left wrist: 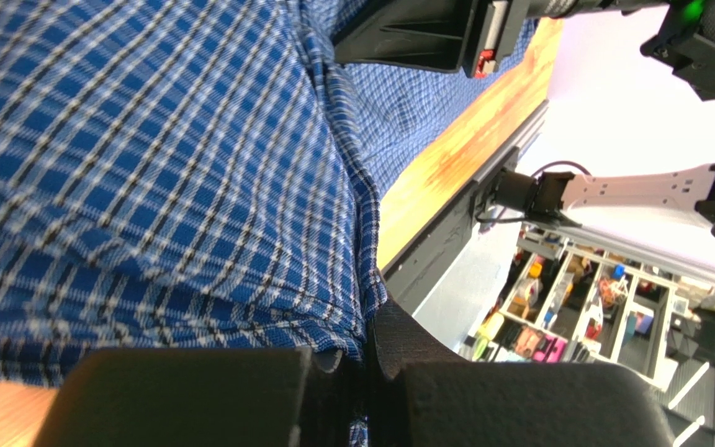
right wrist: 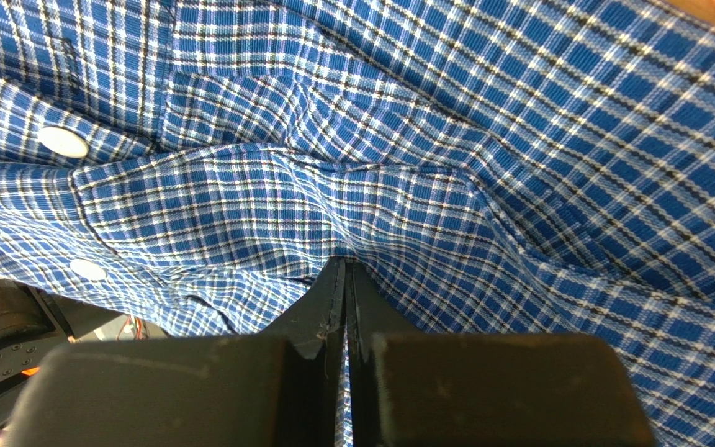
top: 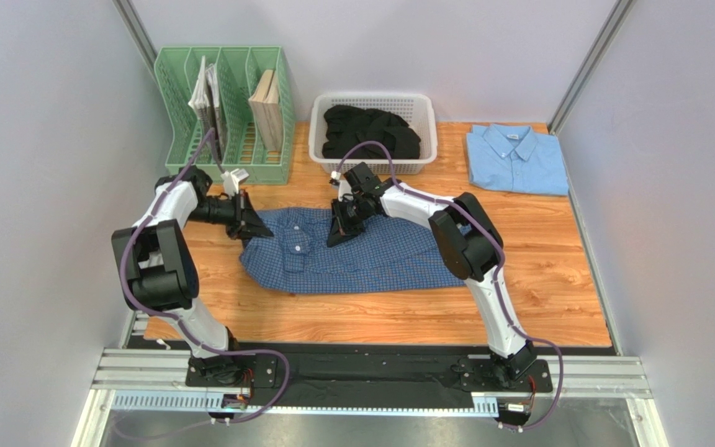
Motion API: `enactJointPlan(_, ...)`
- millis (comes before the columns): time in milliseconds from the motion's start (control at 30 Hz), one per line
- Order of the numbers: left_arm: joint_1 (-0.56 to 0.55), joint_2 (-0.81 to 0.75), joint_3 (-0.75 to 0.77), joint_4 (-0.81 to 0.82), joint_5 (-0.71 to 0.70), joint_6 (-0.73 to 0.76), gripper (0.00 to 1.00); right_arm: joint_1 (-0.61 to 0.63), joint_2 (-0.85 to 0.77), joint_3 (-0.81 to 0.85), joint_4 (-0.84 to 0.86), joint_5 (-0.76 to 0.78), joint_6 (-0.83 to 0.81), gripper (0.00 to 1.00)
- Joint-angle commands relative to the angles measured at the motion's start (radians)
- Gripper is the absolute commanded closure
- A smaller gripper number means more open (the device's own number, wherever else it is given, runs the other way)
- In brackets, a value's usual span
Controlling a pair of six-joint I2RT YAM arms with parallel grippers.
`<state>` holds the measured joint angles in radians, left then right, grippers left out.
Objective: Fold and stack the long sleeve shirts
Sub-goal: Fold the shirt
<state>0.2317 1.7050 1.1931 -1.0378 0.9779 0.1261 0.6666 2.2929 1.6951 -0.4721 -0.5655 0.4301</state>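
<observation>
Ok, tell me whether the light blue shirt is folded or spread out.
Folded. The light blue shirt lies as a compact rectangle, collar at the far edge, no sleeves showing.

Bright, even light falls from above, and only faint, soft shadows lie on the table (top: 557,279); the top view is sharp. In the left wrist view the background at the right is burnt out to white, and the dark blue shirt (left wrist: 147,186) close to the lens is slightly blurred. In the right wrist view the check is sharp, but the right gripper (right wrist: 344,279) at the bottom looks soft
</observation>
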Motion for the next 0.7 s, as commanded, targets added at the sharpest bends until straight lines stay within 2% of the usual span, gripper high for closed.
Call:
enactJointPlan(0,-0.046,-0.064,0.037,-0.010,0.042,0.014,1.00,0.007,0.037,-0.008,-0.039,0.076,-0.014,0.98)
enactJointPlan(67,-0.057,-0.062,0.034,0.008,0.035,-0.014,1.00,0.010,0.025,0.003,-0.039,0.075,-0.013,0.98)
enactJointPlan(133,-0.054,-0.059,0.037,0.027,-0.033,-0.052,0.99,0.010,0.020,0.008,-0.045,0.078,-0.013,0.97)
enactJointPlan(167,-0.051,-0.061,0.039,0.051,-0.069,-0.068,0.93,0.011,0.022,0.012,-0.051,0.079,-0.013,0.97)
enactJointPlan(200,-0.042,-0.062,0.036,0.070,-0.132,-0.081,0.76,0.010,0.023,0.014,-0.053,0.078,-0.017,0.97)
enactJointPlan(267,-0.002,-0.056,0.039,0.093,-0.220,-0.112,0.57,0.010,0.019,0.006,-0.057,0.079,-0.019,0.97)
enactJointPlan(300,0.014,-0.047,0.040,0.090,-0.266,-0.109,0.45,0.010,0.016,0.003,-0.056,0.076,-0.016,0.97)
enactJointPlan(333,0.049,-0.038,0.040,0.093,-0.275,-0.106,0.42,0.010,0.013,0.003,-0.056,0.075,-0.016,0.97)
enactJointPlan(367,0.060,-0.013,0.040,0.085,-0.289,-0.085,0.28,0.010,0.014,0.003,-0.056,0.069,-0.014,0.97)
enactJointPlan(533,0.087,0.082,0.049,0.059,-0.331,0.027,0.20,0.011,0.010,0.005,-0.053,0.062,-0.011,0.97)
enactJointPlan(667,0.100,0.149,0.060,0.105,-0.398,0.073,0.18,0.011,0.011,0.003,-0.054,0.061,-0.011,0.96)
